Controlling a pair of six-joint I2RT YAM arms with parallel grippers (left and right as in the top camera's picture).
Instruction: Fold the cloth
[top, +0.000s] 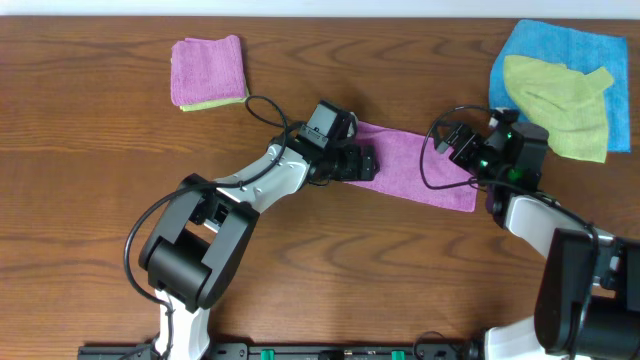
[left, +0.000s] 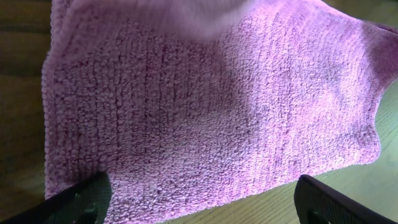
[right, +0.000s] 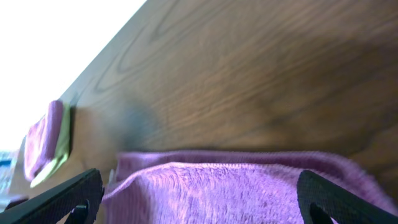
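Purple cloth (top: 405, 160) dbl'd over, flat on tbl (top: 100, 150).

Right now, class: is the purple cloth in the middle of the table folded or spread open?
Folded, it seems: the purple cloth lies as a narrow strip, and the right wrist view shows one layer over another.

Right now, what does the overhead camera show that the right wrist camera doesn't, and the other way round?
Only overhead: a large bright blue cloth with a crumpled yellow-green cloth on it, and the left pincer over one end of the purple-magenta microfibre cloth.
Only right wrist: a low, close look at that cloth's fuzzy edge, framed by the right pincer, its fingers wide apart.
Both: that cloth, the small folded pink-over-green stack, and the brown wooden table.
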